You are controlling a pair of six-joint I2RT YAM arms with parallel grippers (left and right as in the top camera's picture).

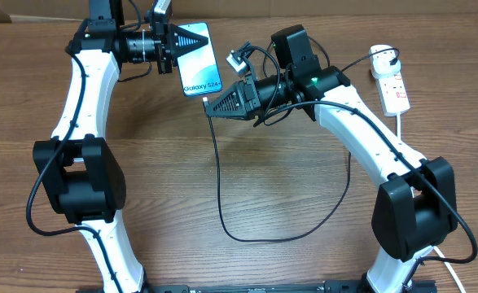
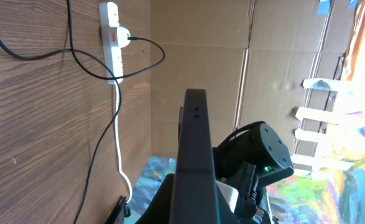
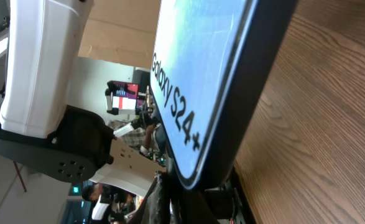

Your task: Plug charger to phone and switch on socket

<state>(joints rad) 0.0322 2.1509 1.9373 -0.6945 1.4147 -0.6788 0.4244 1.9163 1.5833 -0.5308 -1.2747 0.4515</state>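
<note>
now left gripper grips phone; right gripper holds charger just beneath.

Charger connector tip visible at right gripper's fingertips just below phone; not yet seated in phone port. Right jaws closed on charger. Socket switch, far right corner, too small to read. Right wrist view: phone top cut off. Left wrist view: phone edge-on, lower end cut by frame bottom.
</note>
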